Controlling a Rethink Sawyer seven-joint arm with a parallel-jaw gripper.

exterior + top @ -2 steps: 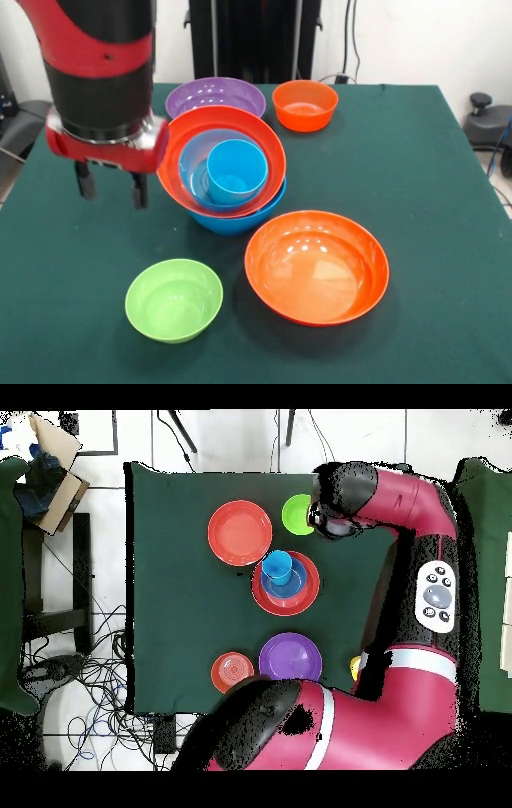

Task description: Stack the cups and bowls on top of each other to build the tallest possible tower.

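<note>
Here, I have the claw point(111, 185) hanging empty well above the green table point(416, 176), its two dark fingers point(84, 180) fully open with nothing between them, just beside the tower point(224, 172). The tower stands mid-table: a large blue bowl point(236, 220) at the bottom, a large orange bowl point(180, 156) tilted inside it, a medium blue bowl point(192, 164) inside that, and a sky blue cup point(237, 170) roughly upright, mouth up. I judge the lean comes from loose nesting, which gains little height. A lime green bowl point(174, 300) and a second large orange bowl point(317, 266) sit nearer the camera, apart from the tower; a purple bowl point(214, 97) and a small orange bowl point(305, 105) sit behind it. The front view shows the claw's fingers and the tower's tilt. The overhead view hides the claw under the arm's wrist but shows a sliver of yellow point(354, 668), probably the yellow cup, at the table's edge beside the arm.
</note>
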